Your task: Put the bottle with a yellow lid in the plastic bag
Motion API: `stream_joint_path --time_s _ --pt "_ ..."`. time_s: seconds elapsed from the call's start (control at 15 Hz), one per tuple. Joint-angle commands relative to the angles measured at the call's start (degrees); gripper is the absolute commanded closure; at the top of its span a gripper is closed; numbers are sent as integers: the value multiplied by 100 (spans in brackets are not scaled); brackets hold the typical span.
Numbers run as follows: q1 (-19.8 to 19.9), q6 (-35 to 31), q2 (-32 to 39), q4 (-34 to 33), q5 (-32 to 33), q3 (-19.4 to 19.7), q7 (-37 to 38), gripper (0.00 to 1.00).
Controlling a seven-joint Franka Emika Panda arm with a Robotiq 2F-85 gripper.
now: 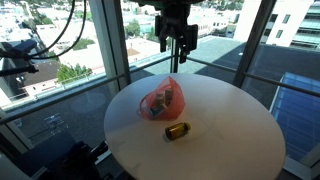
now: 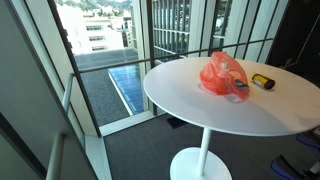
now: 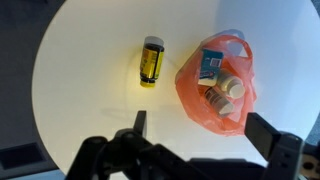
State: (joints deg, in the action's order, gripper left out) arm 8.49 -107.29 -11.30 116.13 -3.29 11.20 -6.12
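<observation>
The bottle with a yellow lid (image 3: 150, 64) lies on its side on the round white table (image 3: 90, 90), left of the plastic bag. It also shows in both exterior views (image 1: 177, 131) (image 2: 262, 81). The plastic bag (image 3: 215, 82) is orange-red and translucent, with its mouth open and other containers inside; it shows in both exterior views (image 1: 163, 101) (image 2: 223, 75). My gripper (image 3: 200, 128) (image 1: 176, 38) is open and empty, high above the table over the near edge of the bag. In an exterior view it hangs well above the bag.
Glass walls and a railing (image 2: 100, 65) surround the table. The table's round edge (image 1: 115, 140) is well away from the bottle. White and dark containers (image 3: 222, 92) lie in the bag.
</observation>
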Motion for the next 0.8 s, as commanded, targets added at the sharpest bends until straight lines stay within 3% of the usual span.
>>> stream_joint_path --time_s 0.0,0.33,0.47,0.73 --pt "143 -234 531 -252 86 103 -9 0" --pt "271 -132 1054 -466 -44 187 18 0" --pt "264 -297 922 -217 12 155 -4 0" --pt "273 -275 1019 -321 13 159 -4 0"
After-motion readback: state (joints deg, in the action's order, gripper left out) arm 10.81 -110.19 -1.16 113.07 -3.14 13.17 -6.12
